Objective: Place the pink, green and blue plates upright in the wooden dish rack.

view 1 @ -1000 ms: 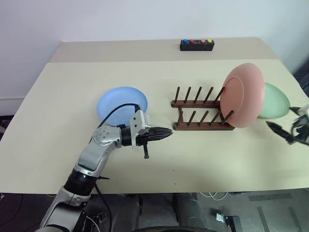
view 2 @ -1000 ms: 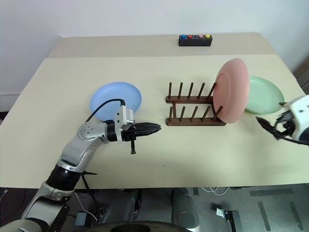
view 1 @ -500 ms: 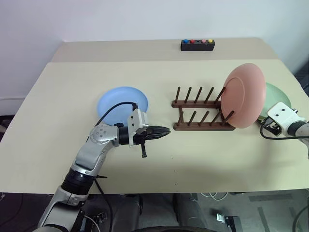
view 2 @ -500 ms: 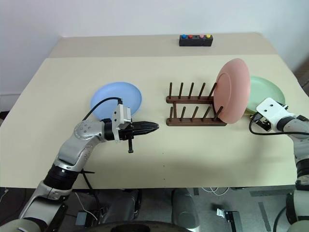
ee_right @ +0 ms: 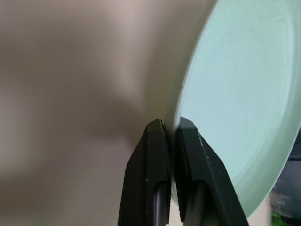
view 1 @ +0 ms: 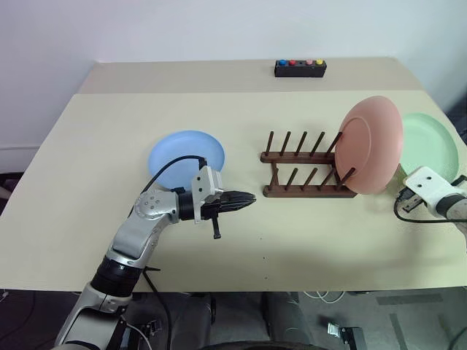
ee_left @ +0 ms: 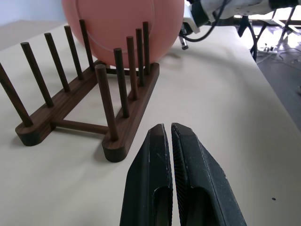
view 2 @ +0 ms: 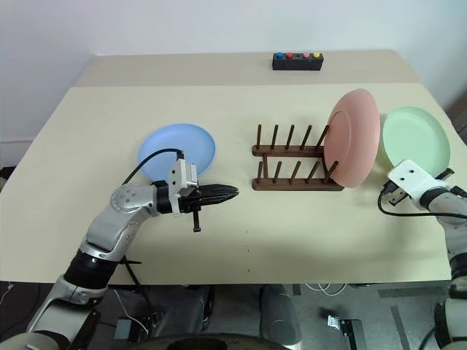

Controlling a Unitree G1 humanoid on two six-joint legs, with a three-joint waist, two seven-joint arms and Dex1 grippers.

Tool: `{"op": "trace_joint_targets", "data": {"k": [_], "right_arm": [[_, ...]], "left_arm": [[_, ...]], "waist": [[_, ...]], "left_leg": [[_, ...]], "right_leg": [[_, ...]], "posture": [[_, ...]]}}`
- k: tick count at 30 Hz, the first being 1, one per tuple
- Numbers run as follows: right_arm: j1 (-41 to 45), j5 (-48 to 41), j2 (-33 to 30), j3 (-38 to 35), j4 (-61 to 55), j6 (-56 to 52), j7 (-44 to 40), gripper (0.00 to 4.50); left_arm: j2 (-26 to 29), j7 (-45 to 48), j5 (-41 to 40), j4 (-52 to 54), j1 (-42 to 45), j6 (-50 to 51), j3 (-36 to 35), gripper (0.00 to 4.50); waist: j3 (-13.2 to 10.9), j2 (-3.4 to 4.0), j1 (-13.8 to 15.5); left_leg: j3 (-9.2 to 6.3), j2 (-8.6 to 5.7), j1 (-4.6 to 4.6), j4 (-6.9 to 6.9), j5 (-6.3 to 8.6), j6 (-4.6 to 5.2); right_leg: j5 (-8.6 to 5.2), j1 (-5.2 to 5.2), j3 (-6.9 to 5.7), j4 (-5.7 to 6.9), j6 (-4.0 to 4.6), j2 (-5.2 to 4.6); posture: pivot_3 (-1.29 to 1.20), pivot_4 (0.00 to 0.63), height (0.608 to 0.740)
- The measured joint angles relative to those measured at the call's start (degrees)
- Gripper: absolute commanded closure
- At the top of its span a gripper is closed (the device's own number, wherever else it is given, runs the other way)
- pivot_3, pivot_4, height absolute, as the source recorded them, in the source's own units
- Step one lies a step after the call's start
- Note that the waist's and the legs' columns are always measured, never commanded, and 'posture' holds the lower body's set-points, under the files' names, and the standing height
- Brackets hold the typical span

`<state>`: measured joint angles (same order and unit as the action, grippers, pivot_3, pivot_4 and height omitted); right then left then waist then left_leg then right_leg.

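The right gripper (ee_right: pixel 170 129) pinches the rim of the green plate (view 2: pixel 414 138), tilting it up beside the pink plate (view 2: pixel 352 148), which stands upright at the right end of the wooden dish rack (view 2: pixel 292 162). The blue plate (view 2: pixel 177 151) lies flat left of the rack, and the left gripper (view 2: pixel 232 192) hovers closed and empty just in front of it, pointing toward the rack.
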<state>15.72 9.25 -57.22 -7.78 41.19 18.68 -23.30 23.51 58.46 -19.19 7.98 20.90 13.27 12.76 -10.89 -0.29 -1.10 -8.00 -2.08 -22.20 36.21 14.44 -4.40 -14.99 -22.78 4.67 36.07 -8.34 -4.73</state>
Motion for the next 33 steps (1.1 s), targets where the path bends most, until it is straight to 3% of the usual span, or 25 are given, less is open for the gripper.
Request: {"op": "trace_joint_targets", "data": {"k": [9, 16, 22, 33], "right_arm": [[-3.71, -5.92, -2.77, -15.72, -29.67, -5.94, 2.57, 4.46], [2.7, -18.24, -1.52, -14.1, -48.65, -13.2, -5.46, 4.46], [7.31, -35.5, 4.04, -10.43, -60.63, -25.99, -10.75, 4.46], [1.43, -66.09, 9.09, -11.93, -69.67, -47.17, -14.11, 4.46]], "left_arm": [[-0.53, 0.17, 0.05, -1.1, 0.39, -0.26, 0.07, 4.35], [-0.56, 0.44, 0.41, -3.27, 2.07, -1.23, -0.18, 4.35], [-0.13, 0.4, 0.38, -3.25, 1.76, -1.3, -0.28, 4.35], [0.16, 0.33, 0.35, -2.03, -0.51, -1.33, -0.25, 4.35]], "waist": [[0.01, 0.11, -1.43], [-0.01, 0.08, -1.32], [-0.03, 0.05, -1.21], [-0.03, 0.04, 0.21]], "left_leg": [[0.01, 0.02, 0.06, -0.01, 0.0, 0.0], [-0.03, 0.03, 0.03, 0.0, 0.0, 0.0], [-0.08, 0.03, 0.01, 0.0, 0.0, 0.01], [-0.11, 0.03, -0.03, 0.04, 0.01, 0.02]], "right_leg": [[0.0, 0.02, 0.01, 0.05, 0.0, 0.01], [0.0, 0.02, 0.0, 0.05, -0.01, 0.01], [0.0, 0.01, -0.02, 0.05, 0.0, 0.0], [0.0, 0.0, -0.05, 0.05, 0.01, 0.0]], "posture": [[0.0, 0.15, 0.74], [0.0, 0.15, 0.74], [0.0, 0.15, 0.74], [0.0, 0.15, 0.74]]}}
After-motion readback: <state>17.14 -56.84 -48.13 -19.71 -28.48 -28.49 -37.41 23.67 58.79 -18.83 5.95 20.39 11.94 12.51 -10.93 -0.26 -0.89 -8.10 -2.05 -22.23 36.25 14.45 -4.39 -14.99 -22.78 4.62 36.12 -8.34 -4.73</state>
